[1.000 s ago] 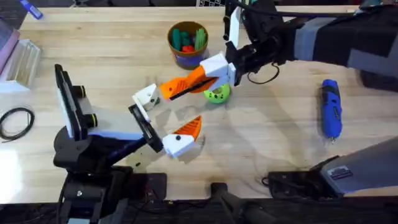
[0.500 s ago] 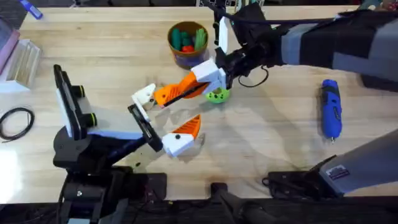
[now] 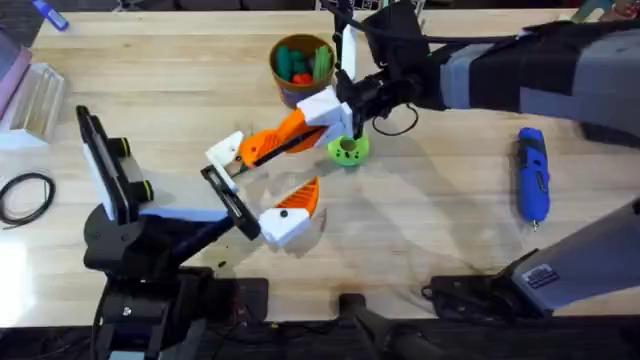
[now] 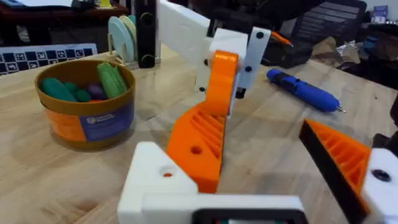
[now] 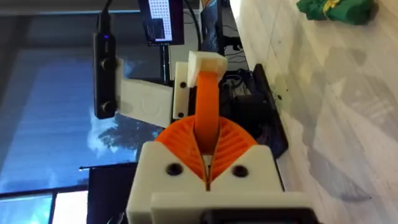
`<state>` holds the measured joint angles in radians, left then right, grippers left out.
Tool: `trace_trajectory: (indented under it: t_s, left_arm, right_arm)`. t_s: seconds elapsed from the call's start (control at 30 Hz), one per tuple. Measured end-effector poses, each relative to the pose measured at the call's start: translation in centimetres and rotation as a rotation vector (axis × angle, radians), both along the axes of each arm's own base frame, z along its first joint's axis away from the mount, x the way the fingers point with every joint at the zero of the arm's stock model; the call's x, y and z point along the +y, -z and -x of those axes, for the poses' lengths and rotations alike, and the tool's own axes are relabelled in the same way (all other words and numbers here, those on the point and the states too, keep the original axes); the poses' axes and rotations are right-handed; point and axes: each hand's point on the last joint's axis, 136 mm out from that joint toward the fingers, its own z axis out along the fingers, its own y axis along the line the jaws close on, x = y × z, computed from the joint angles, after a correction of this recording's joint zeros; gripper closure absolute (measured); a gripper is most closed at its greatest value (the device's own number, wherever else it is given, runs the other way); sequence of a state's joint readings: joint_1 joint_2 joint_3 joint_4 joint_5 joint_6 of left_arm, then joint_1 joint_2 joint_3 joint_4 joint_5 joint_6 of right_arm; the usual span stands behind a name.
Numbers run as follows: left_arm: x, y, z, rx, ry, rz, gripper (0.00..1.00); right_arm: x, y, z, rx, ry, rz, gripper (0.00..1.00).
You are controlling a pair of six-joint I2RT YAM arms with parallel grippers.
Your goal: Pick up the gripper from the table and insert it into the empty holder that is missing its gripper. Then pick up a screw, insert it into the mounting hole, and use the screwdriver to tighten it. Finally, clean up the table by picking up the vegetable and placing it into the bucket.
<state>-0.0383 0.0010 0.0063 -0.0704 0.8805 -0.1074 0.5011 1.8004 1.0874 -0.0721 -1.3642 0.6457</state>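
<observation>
The right hand (image 3: 296,128) reaches in from the right of the overhead frame to just below the bucket (image 3: 300,88). Its two orange-padded fingers are pressed together on the gripper (image 3: 256,149), the loose orange wedge. In the right wrist view the right hand (image 5: 206,154) has both ribbed pads shut against the narrow orange piece (image 5: 206,109), which stands out from between them.

The wedge's far end lies against the holder (image 3: 224,152), the plain white finger block of the left arm, a little left of the overhead frame's centre. In the left wrist view the gripper (image 4: 200,146) rests on the white holder (image 4: 154,182), tilted, with the right hand's white blocks above it. I cannot tell whether it is fully seated.

The left hand (image 3: 256,184) is spread wide. The bare holder is its upper finger in the overhead frame, and its orange-tipped finger (image 3: 288,212) sits well apart from it, lower and to the right.

The bucket stands on the surface (image 3: 440,220) at upper centre, with green and red pieces showing inside. A bright green disc (image 3: 348,151) lies just below the right hand's wrist. The screwdriver (image 3: 531,176) lies on the surface at the right side, well apart from both hands, its thin tip pointing toward the bottom of the frame.
</observation>
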Motion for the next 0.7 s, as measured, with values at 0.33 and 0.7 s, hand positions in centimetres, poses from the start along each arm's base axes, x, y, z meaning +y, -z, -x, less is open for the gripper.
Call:
trace_trajectory:
  t_s: [0.33,0.7]
  left_arm:
    - [0.2,-0.1,-0.1,-0.001,-0.009,0.001,0.013]
    - [-0.2,0.0,0.3,-0.004,0.023,-0.001,0.015]
  right_arm:
    - [1.8,0.9,-0.6,-0.001,-0.018,-0.021,0.993]
    - [3.2,1.2,-0.3,0.045,-0.013,0.009,0.994]
